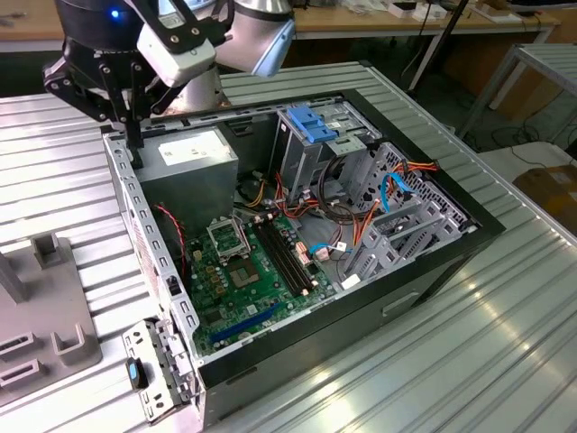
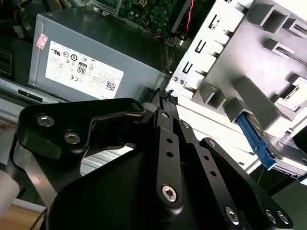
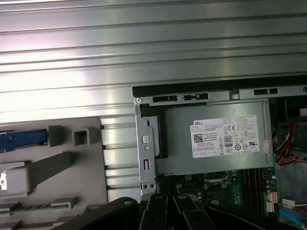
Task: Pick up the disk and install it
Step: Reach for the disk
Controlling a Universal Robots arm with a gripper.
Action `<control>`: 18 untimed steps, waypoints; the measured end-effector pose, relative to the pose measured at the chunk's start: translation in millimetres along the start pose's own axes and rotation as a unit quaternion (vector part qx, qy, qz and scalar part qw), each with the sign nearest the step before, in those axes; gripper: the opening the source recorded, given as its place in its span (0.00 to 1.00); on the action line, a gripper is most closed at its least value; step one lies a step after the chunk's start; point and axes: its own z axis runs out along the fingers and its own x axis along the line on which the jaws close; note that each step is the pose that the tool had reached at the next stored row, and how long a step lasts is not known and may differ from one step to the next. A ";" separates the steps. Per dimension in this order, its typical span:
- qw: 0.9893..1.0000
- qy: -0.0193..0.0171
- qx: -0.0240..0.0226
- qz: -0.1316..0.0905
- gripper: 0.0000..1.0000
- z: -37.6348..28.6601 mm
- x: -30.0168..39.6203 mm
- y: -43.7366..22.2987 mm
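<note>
Gripper (image 1: 134, 144): black fingers (image 2: 168, 139) brought together, tips meeting, nothing between them, so closed and empty as far as both wrist views go. It hangs tips-down over a corner of the open PC case (image 1: 433, 271), at the edge of the PSU (image 1: 185, 167) and just inside the perforated side wall (image 1: 135, 216).

Outward from there: across that wall, on the ribbed metal table (image 1: 45, 180), sits a grey plastic fixture (image 1: 45, 316), toward the exterior view's left. Disk (image 2: 288, 155) lies in that fixture, outside the case. It shows as a blue carrier rail (image 3: 21, 139) w/ a strip of grey metal body beside it.

Key relation: the disk is on the far side of the case wall from the gripper, near but not beneath it. Judgement: any pick has to cross that wall. The rail's long axis runs approx parallel to the table ribs in the first wrist view. Drive cage w/ blue bracket (image 1: 315, 126) is at the other end of the case, well apart from both gripper and disk.

Hidden: most of the disk is cut off by the frame edge in both wrist views. The label can't be made out, and how the disk seats in the fixture is unclear. The fixture is also cropped at the exterior view's left edge.
</note>
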 end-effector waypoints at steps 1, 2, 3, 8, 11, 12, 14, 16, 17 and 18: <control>1.000 0.000 0.000 0.000 0.11 -0.1 2.6 -0.2; 1.000 0.000 0.000 0.000 0.11 -0.1 4.8 -0.4; 1.000 0.000 0.000 0.000 0.11 -0.2 7.6 -0.6; 1.000 0.000 0.000 0.000 0.11 -0.3 14.5 -1.1; 1.000 0.000 0.000 0.000 0.11 -0.5 18.4 -1.4; 1.000 0.000 0.000 0.000 0.11 -0.7 25.3 -1.9; 1.000 0.000 0.000 0.000 0.11 -1.1 42.9 -3.2; 1.000 0.000 0.000 0.000 0.11 -1.4 57.2 -4.3; 1.000 0.000 0.000 0.000 0.11 -1.6 63.6 -4.8; 1.000 0.000 0.000 0.000 0.11 -1.9 74.1 -5.6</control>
